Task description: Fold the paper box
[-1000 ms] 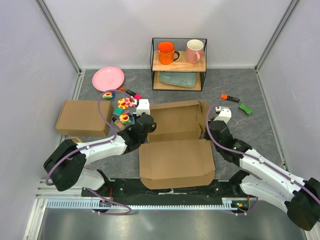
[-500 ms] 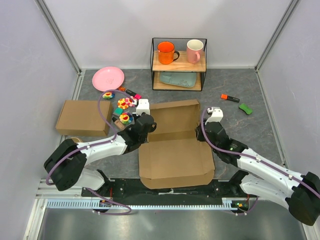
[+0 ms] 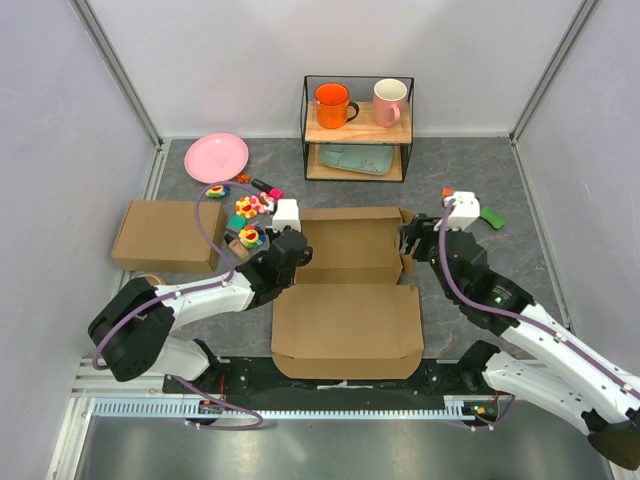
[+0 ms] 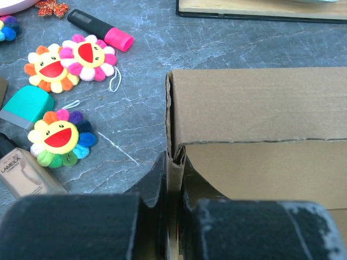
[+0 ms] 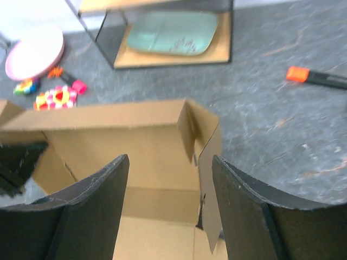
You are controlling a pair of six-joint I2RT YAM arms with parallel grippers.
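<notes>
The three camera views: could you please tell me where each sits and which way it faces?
Top external: above and behind the bases, looking down at the table; both arms show, around the paper box.
Left wrist: low on the left arm, facing the box's left wall; left pincer clamps that wall.
Right wrist: on the right arm, facing the box's right corner and the shelf; right pincer open.
Shared: both wrist views show the box's back wall.

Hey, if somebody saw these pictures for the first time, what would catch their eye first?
The half-folded paper box fills the middle of the table, with the left gripper pinching its left wall and the right gripper open at its right corner. Bright smiling flower toys lie just left of it, and an orange mug stands on the wire shelf behind.
</notes>
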